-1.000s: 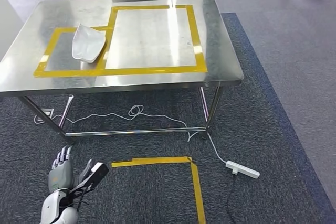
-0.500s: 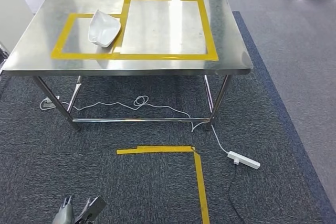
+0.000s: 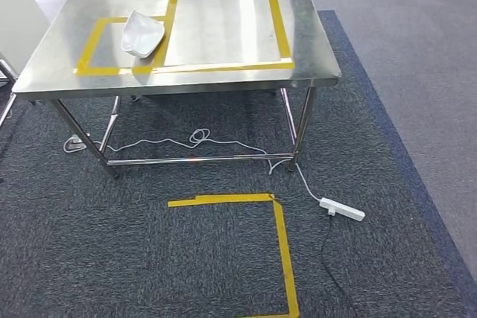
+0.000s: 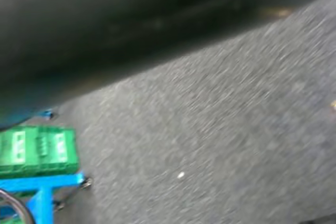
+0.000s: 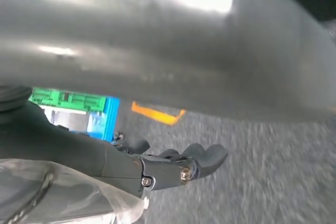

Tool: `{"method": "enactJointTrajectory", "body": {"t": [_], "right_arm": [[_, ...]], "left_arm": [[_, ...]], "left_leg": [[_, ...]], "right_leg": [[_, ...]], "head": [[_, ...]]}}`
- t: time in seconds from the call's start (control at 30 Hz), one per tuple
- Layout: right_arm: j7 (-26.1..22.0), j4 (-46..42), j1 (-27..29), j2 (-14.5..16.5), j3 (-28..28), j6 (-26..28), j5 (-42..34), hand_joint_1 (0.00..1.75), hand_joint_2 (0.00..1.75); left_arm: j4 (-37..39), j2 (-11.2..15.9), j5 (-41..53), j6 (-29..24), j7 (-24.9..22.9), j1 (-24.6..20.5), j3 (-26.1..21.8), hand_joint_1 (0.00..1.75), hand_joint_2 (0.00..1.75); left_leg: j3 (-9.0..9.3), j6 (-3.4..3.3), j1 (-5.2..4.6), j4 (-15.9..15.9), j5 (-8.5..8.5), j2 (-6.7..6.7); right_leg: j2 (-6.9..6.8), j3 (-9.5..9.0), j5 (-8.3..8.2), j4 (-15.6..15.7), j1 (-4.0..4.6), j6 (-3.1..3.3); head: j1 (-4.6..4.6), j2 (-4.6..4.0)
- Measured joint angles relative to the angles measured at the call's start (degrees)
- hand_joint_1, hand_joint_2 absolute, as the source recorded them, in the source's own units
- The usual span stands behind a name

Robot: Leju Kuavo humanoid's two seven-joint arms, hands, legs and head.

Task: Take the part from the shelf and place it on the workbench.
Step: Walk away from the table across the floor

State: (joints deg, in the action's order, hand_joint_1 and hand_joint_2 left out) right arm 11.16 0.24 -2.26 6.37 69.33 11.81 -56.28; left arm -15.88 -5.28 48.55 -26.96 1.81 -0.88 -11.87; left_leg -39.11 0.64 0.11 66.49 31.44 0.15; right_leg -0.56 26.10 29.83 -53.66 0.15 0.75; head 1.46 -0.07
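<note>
grey carpet, one steel workbench [image 3: 315,50], one white part [image 3: 143,33] on its yellow tape, right hand [image 5: 174,163] empty with clear plastic by the wrist cut off at the edge, left wrist view blurred

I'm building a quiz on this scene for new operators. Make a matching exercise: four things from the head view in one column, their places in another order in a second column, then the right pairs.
Things:
1. white part
2. power strip
3. yellow tape corner
4. white cable loop

Places:
A. on the carpet under the workbench
B. on the workbench, in the smaller taped rectangle
C. on the carpet, right of the workbench's front right leg
D. stuck to the carpet in front of the workbench

Pairs: 1-B, 2-C, 3-D, 4-A
</note>
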Motion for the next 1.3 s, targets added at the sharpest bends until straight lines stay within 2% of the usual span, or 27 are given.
{"method": "enactJointTrajectory", "body": {"t": [0.03,0.07,0.13,0.17,0.2,0.27,0.3,0.37,0.43,0.5,0.53,0.57,0.63,0.67,0.7,0.77,0.8,0.87,0.9,0.93,1.03,1.07,1.1,1.13,1.2,1.27,1.3], "right_arm": [[-0.03,0.0,0.11,0.08,0.14,0.0,0.0,0.0,0.0],[-0.07,0.0,0.18,0.15,0.27,0.0,0.0,0.0,0.0],[-0.13,0.0,0.18,0.27,0.54,-0.01,-0.03,0.0,0.0],[-0.21,0.0,0.17,0.34,0.64,-0.01,-0.05,0.0,0.0],[-0.31,0.0,0.16,0.42,0.74,-0.01,-0.07,0.0,0.0],[-0.55,0.0,0.2,0.54,0.9,-0.03,-0.09,0.0,0.0],[-0.67,0.0,0.21,0.56,1.0,-0.07,-0.08,0.0,0.0],[-0.94,0.01,0.28,0.57,1.22,-0.2,-0.03,0.0,0.0],[-1.13,0.02,0.39,0.56,1.42,-0.33,0.08,0.0,0.0],[-1.31,0.02,0.42,0.56,1.64,-0.36,0.17,0.0,0.0],[-1.4,0.02,0.41,0.56,1.74,-0.34,0.2,0.0,0.0],[-1.49,0.02,0.41,0.56,1.85,-0.3,0.22,0.0,0.0],[-1.59,0.02,0.4,0.56,2.06,-0.22,0.25,0.0,0.0],[-1.62,0.02,0.39,0.55,2.15,-0.19,0.26,0.0,0.0],[-1.64,0.02,0.35,0.51,2.19,-0.15,0.26,0.0,0.0],[-1.65,0.02,0.17,0.44,2.23,-0.06,0.26,0.0,0.0],[-1.68,0.02,0.1,0.41,2.25,-0.02,0.26,0.0,0.0],[-1.7,0.02,0.16,0.41,2.25,-0.04,0.27,0.0,0.0],[-1.7,0.02,0.26,0.41,2.25,-0.06,0.29,0.0,0.0],[-1.67,0.02,0.35,0.42,2.25,-0.08,0.3,0.0,0.0],[-1.64,0.02,0.48,0.43,2.25,-0.1,0.29,0.0,0.0],[-1.64,0.02,0.49,0.43,2.25,-0.1,0.28,0.0,0.0],[-1.64,0.02,0.47,0.43,2.25,-0.07,0.28,0.0,0.0],[-1.65,0.02,0.44,0.43,2.25,-0.03,0.28,0.0,0.0],[-1.65,0.02,0.38,0.43,2.26,0.09,0.26,0.0,0.0],[-1.65,0.01,0.37,0.44,2.27,0.21,0.19,0.0,0.0],[-1.65,0.0,0.35,0.45,2.27,0.3,0.12,0.0,0.0]], "left_arm": [[0.43,-0.1,0.33,0.26,-0.7,0.1,-0.18,0.0,0.0],[0.79,-0.18,0.72,0.58,-1.37,0.12,-0.29,0.0,0.0],[1.35,-0.36,1.32,1.24,-2.92,0.1,-0.38,0.0,0.0],[1.54,-0.5,1.54,1.44,-3.59,0.11,-0.43,0.0,0.0],[1.69,-0.68,1.68,1.54,-4.11,0.11,-0.5,0.0,0.0],[1.9,-1.06,2.11,1.55,-4.66,0.1,-0.62,0.0,0.0],[2.0,-1.22,2.53,1.54,-4.75,0.1,-0.64,0.0,0.0],[2.27,-1.43,3.78,1.46,-4.67,0.17,-0.64,0.0,0.0],[2.46,-1.52,4.87,1.28,-4.27,0.21,-0.63,0.0,0.0],[2.51,-1.56,5.59,1.15,-3.79,0.18,-0.6,0.0,0.0],[2.54,-1.62,5.87,1.16,-3.62,0.15,-0.56,0.0,0.0],[2.57,-1.69,6.09,1.21,-3.54,0.13,-0.5,0.0,0.0],[2.69,-1.86,6.4,1.35,-3.5,0.08,-0.36,0.0,0.0],[2.74,-1.96,6.48,1.46,-3.5,0.05,-0.31,0.0,0.0],[2.78,-2.08,6.49,1.56,-3.5,-0.01,-0.27,0.0,0.0],[2.8,-2.3,6.44,1.72,-3.5,-0.12,-0.24,0.0,0.0],[2.83,-2.37,6.42,1.76,-3.5,-0.18,-0.24,0.0,0.0],[2.92,-2.4,6.41,1.82,-3.5,-0.22,-0.24,0.0,0.0],[2.98,-2.4,6.4,1.87,-3.5,-0.21,-0.24,0.0,0.0],[3.04,-2.4,6.4,1.92,-3.5,-0.12,-0.24,0.0,0.0],[3.14,-2.39,6.33,2.01,-3.5,0.06,-0.26,0.0,0.0],[3.16,-2.39,6.29,2.03,-3.5,0.05,-0.26,0.0,0.0],[3.16,-2.39,6.27,2.07,-3.5,0.03,-0.26,0.0,0.0],[3.16,-2.39,6.23,2.11,-3.5,0.02,-0.26,0.0,0.0],[3.16,-2.39,6.17,2.12,-3.51,-0.03,-0.26,0.0,0.0],[3.17,-2.43,6.11,1.98,-3.51,-0.2,-0.26,0.0,0.0],[3.17,-2.48,6.08,1.84,-3.47,-0.3,-0.26,0.0,0.0]], "left_leg": [[-0.37,0.24,0.1,3.71,1.89,0.0],[-0.27,0.42,0.18,6.49,2.26,0.0],[2.11,0.59,0.33,6.86,-0.69,0.0],[4.59,0.59,0.42,4.24,-2.22,0.0],[7.54,0.52,0.43,0.36,-2.51,-0.03],[12.11,-0.06,0.28,-6.87,-0.85,-0.16],[12.9,-0.44,0.12,-8.68,0.01,-0.22],[12.27,-1.37,0.05,-9.36,-0.35,-0.07],[11.0,-2.38,0.17,-9.51,-1.59,0.26],[9.35,-2.95,0.17,-9.53,-3.03,0.43],[8.4,-3.03,0.11,-9.5,-3.81,0.46],[7.37,-3.02,0.04,-9.45,-4.65,0.49],[5.27,-2.87,-0.09,-9.37,-6.31,0.56],[4.38,-2.76,-0.14,-9.35,-7.1,0.58],[3.73,-2.6,-0.21,-9.32,-7.83,0.55],[2.98,-2.18,-0.38,-9.21,-9.24,0.47],[2.77,-1.9,-0.39,-9.28,-9.99,0.47],[2.33,-1.23,-0.28,-9.53,-11.21,0.48],[2.01,-0.85,-0.17,-9.27,-10.56,0.42],[1.55,-0.5,-0.09,-8.02,-8.59,0.34],[-0.36,0.26,0.12,2.12,0.75,0.24],[-0.57,0.39,0.14,5.57,1.97,0.24],[-0.14,0.43,0.15,7.67,1.59,0.24],[1.09,0.37,0.15,7.84,0.04,0.24],[6.23,-0.06,0.11,2.68,-2.5,0.14],[11.94,-0.71,-0.09,-5.55,-1.35,-0.02],[13.46,-1.01,-0.23,-8.35,-0.31,-0.08]], "right_leg": [[-0.13,0.89,-0.59,-0.27,0.01,-0.04],[-0.29,1.85,-1.17,-0.69,0.01,-0.09],[-0.49,4.02,-2.14,-1.88,-0.06,-0.31],[-0.51,5.16,-2.55,-2.58,-0.11,-0.51],[-0.51,6.24,-2.9,-3.27,-0.09,-0.76],[-0.54,7.64,-3.67,-4.23,0.0,-1.38],[-0.58,8.04,-4.14,-4.4,0.02,-1.7],[-0.48,8.54,-4.72,-4.54,-0.09,-2.41],[-0.08,9.59,-1.65,-6.69,-0.26,-3.14],[0.25,11.24,4.4,-12.71,-0.4,-3.63],[0.32,11.89,6.53,-16.33,-0.42,-3.76],[0.34,11.96,7.08,-19.16,-0.42,-3.81],[0.36,9.83,4.19,-20.1,-0.39,-3.64],[0.36,7.32,2.21,-17.73,-0.35,-3.39],[0.39,3.9,1.35,-13.67,-0.27,-3.04],[0.46,-2.98,2.58,-3.83,-0.02,-2.4],[0.52,-4.87,3.55,-0.62,0.13,-2.16],[0.49,-4.9,3.48,1.02,0.23,-1.59],[0.36,-4.19,2.85,0.83,0.19,-1.13],[0.18,-3.42,2.13,0.74,0.1,-0.62],[-0.18,-0.36,-0.17,0.21,0.11,0.12],[-0.26,0.76,-0.9,-0.17,0.16,0.12],[-0.34,2.01,-1.58,-0.66,0.2,0.09],[-0.4,3.27,-2.2,-1.26,0.23,0.02],[-0.43,5.83,-3.3,-2.54,0.27,-0.23],[-0.41,7.61,-4.26,-3.56,0.39,-0.74],[-0.45,8.18,-4.79,-3.83,0.42,-1.06]], "head": [[-0.08,0.0],[-0.06,0.0],[-0.07,0.0],[-0.08,0.0],[-0.09,0.0],[-0.04,0.0],[0.01,0.0],[-0.01,0.0],[0.04,0.0],[0.21,0.0],[0.25,0.0],[0.28,0.0],[0.27,0.0],[0.27,0.0],[0.27,0.0],[0.33,0.0],[0.38,0.0],[0.4,0.0],[0.41,0.0],[0.34,0.0],[0.18,0.0],[0.17,0.0],[0.16,0.0],[0.17,0.0],[0.17,0.0],[0.21,0.0],[0.21,0.0]]}}
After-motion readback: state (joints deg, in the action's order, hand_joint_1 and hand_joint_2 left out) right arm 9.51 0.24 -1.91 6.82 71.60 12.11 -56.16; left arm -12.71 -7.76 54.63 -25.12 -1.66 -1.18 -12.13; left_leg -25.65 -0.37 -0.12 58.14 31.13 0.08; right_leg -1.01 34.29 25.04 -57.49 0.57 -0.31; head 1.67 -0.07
